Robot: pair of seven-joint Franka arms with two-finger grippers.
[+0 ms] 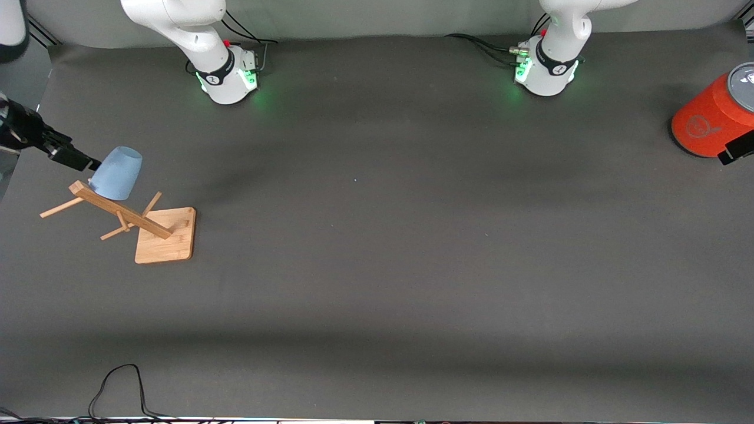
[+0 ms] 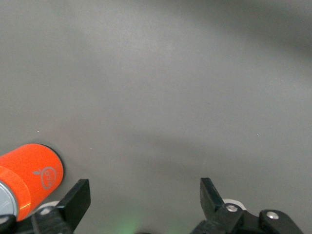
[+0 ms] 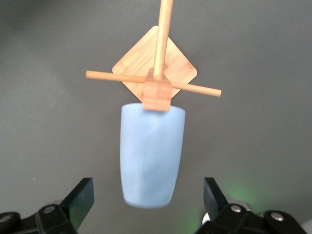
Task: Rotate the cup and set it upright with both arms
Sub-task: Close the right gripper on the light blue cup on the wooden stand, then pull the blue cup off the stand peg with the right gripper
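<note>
The pale-blue cup (image 1: 118, 172) hangs upside down on the top peg of a wooden rack (image 1: 126, 219) at the right arm's end of the table. My right gripper (image 1: 75, 158) is above the cup, not yet down at its level. In the right wrist view the cup (image 3: 152, 156) points its closed end in between the open fingers (image 3: 80, 197), with a gap on each side; the rack (image 3: 157, 92) shows past it. My left gripper (image 2: 145, 189) is open and holds nothing. It hovers over the left arm's end of the table, and only part of the left gripper (image 1: 739, 148) shows in the front view.
A big orange cylinder with a grey top (image 1: 716, 115) stands at the left arm's end of the table, close beside the left gripper; the orange cylinder (image 2: 29, 176) also shows in the left wrist view. A black cable (image 1: 118, 386) loops at the table edge nearest the front camera.
</note>
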